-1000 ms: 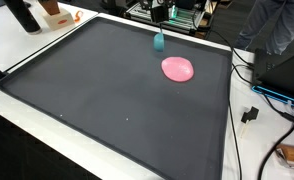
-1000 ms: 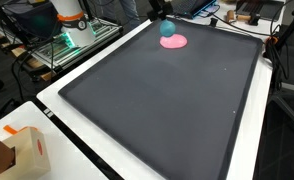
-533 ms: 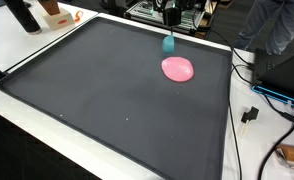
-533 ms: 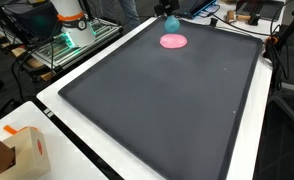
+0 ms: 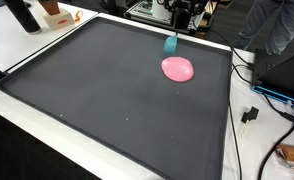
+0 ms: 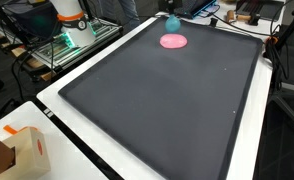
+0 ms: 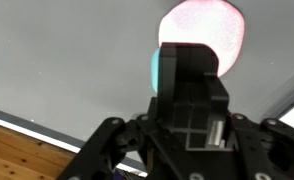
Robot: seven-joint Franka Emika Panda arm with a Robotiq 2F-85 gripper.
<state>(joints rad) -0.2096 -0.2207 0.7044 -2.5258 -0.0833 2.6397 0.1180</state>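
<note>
The black mat (image 5: 107, 90) fills most of the white table (image 5: 27, 45) in both exterior views, and it shows grey in the wrist view. On it lies the pink disc (image 5: 178, 69), flat, toward one o'clock from the mat's middle and close to the far edge. In the wrist view the pink disc (image 7: 202, 30) sits at twelve o'clock, partly behind the gripper's dark body.

The gripper (image 5: 171, 37) hangs over the mat's far edge, its fingers closed on the teal object (image 5: 170, 44). The object is a small upright piece, and only a sliver of it shows in the wrist view. It is near the disc at about eleven o'clock in an exterior view, and at twelve o'clock (image 6: 172, 22) from the disc (image 6: 173, 41) in an exterior view, clear of it.
</note>
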